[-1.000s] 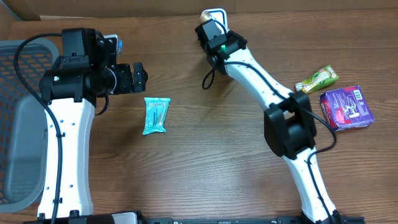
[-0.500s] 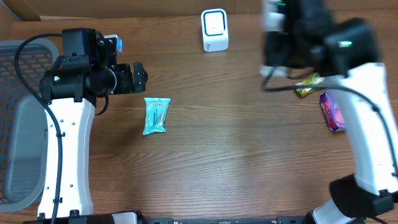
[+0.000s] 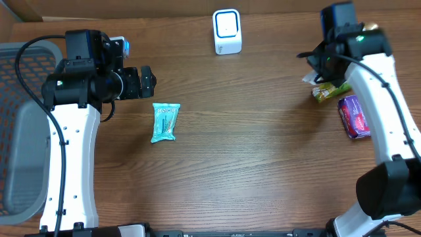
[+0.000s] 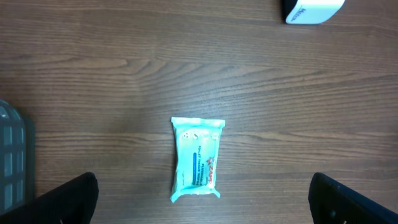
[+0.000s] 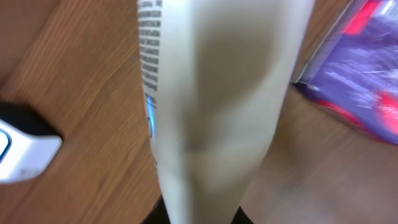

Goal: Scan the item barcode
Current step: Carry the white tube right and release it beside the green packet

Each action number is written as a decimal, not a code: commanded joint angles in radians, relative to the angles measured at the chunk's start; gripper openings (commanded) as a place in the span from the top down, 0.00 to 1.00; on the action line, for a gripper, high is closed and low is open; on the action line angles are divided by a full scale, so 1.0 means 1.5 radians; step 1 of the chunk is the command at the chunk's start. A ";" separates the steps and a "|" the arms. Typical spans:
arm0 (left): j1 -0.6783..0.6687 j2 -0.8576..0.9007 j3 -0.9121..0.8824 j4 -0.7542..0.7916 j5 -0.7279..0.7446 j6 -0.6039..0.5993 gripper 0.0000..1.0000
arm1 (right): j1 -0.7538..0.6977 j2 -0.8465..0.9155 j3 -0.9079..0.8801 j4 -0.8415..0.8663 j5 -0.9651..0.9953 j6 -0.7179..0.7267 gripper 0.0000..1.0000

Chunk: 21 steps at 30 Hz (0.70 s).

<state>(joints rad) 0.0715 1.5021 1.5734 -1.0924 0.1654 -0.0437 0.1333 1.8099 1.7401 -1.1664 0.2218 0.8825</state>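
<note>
Right tool [image 3: 320, 66], upper right of the overhead frame, clamped on a pale packet [image 5: 211, 106]. Left tool [image 3: 148, 81] wide open, above a teal packet [image 3: 164, 122]. Likely step: carrying the item away from the scanner. Next: set it down by the items at right.
</note>
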 commanded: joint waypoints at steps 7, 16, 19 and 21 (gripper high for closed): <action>-0.004 0.002 0.012 -0.001 0.005 0.017 0.01 | 0.000 -0.001 -0.213 0.272 0.040 0.078 0.96; -0.004 0.002 0.012 -0.001 0.005 0.017 0.00 | 0.000 -0.001 -0.298 0.361 0.116 0.075 0.96; -0.004 0.002 0.012 -0.001 0.005 0.017 0.00 | 0.000 -0.001 -0.334 0.445 0.116 0.063 0.96; -0.004 0.002 0.012 0.000 0.005 0.017 0.00 | 0.000 0.000 -0.355 0.507 0.109 0.038 0.96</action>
<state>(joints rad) 0.0715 1.5021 1.5734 -1.0924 0.1650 -0.0433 0.1333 1.8179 1.2327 -0.4828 0.3351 0.9867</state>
